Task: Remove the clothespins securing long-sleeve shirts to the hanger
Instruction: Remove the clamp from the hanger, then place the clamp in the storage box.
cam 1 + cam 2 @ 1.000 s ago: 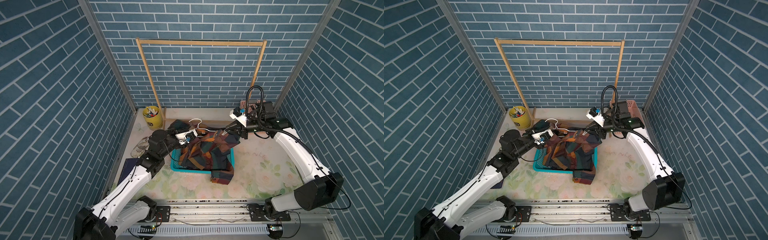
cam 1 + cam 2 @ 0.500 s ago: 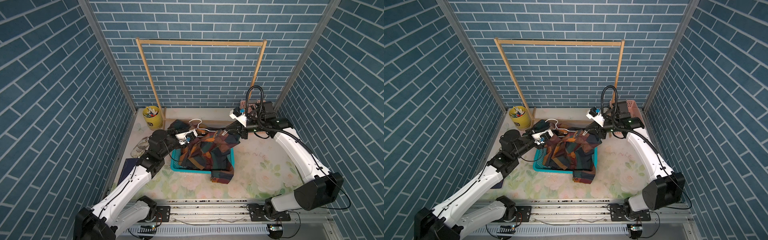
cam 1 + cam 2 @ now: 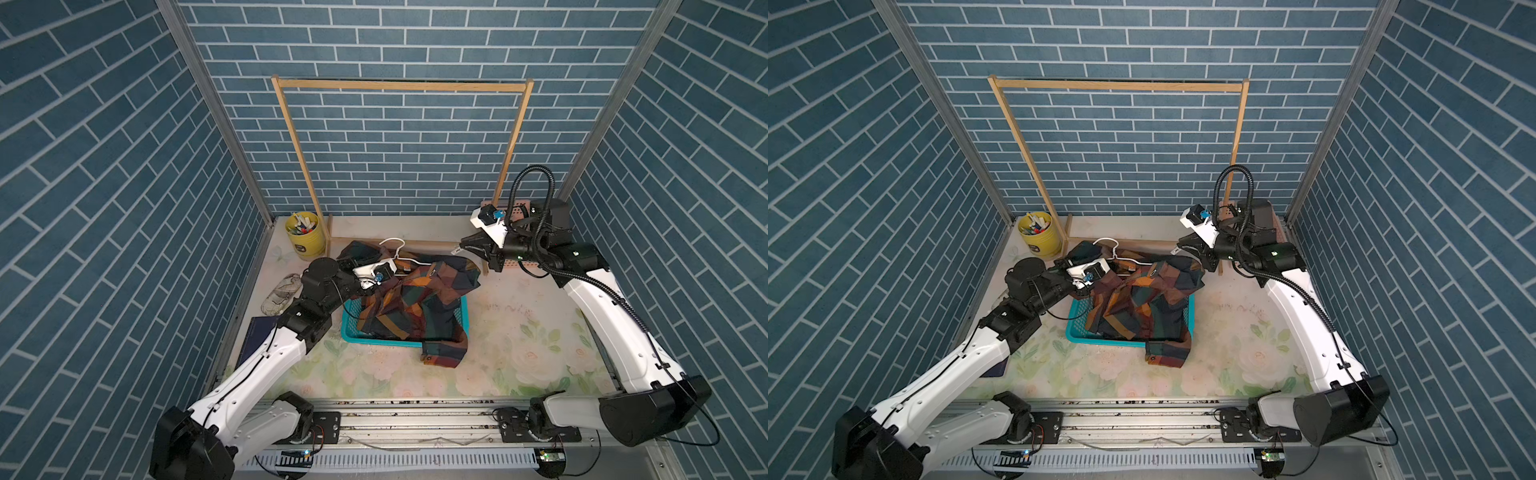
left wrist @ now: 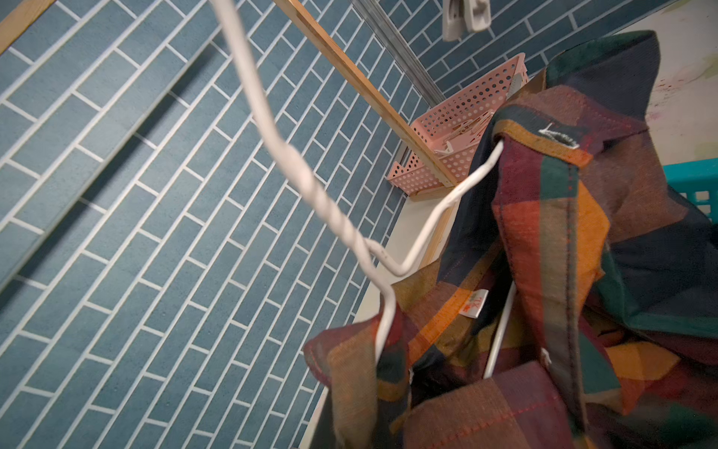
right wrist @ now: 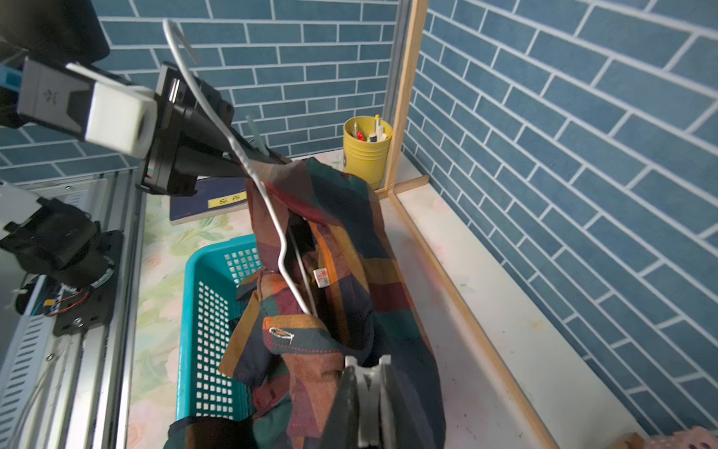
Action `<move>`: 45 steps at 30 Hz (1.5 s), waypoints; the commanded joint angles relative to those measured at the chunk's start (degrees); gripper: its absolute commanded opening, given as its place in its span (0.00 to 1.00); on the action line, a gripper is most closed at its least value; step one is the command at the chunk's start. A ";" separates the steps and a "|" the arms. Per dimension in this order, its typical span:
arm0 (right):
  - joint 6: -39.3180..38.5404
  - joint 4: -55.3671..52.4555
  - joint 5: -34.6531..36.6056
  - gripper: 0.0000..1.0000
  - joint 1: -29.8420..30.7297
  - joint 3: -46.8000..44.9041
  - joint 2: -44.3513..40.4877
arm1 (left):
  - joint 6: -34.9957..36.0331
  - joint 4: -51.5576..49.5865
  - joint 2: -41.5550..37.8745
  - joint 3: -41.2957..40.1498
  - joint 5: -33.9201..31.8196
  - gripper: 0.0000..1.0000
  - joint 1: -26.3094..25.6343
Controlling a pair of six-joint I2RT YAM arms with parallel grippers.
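In both top views the plaid shirt is seen draped over a teal basket at the middle of the table. One cuff is spilled over the basket's rim toward 5 o'clock. The white wire hanger is threaded into the collar at the shirt's 11 o'clock edge, and the left end effector is pressed together on it there. The right end effector is held at 2 o'clock from the shirt, close above the raised shoulder, and is clamped on a white clothespin.

In the left wrist view the hanger is shown running into the collar. The white clothespin is seen apart from the fabric, against the brick wall.

In the right wrist view the white clothespin is gripped between the closed jaws. The left end effector's black fingers are seen closed at the hanger's neck.
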 commanded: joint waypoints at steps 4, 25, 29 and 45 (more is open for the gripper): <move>6.99 6.15 14.69 0.00 -3.46 -1.08 0.99 | -0.39 0.33 -0.32 1.49 -0.14 0.00 0.28; 22.86 14.26 34.05 0.00 -20.97 6.25 29.78 | -1.43 -3.46 -0.77 4.27 1.66 0.00 0.30; 24.29 15.27 35.72 0.00 -21.07 10.02 36.67 | -1.83 -3.71 -0.55 4.61 2.15 0.00 0.30; 29.97 -7.84 34.29 0.00 -20.80 44.15 64.44 | -2.38 -4.80 -0.40 5.54 2.47 0.00 0.26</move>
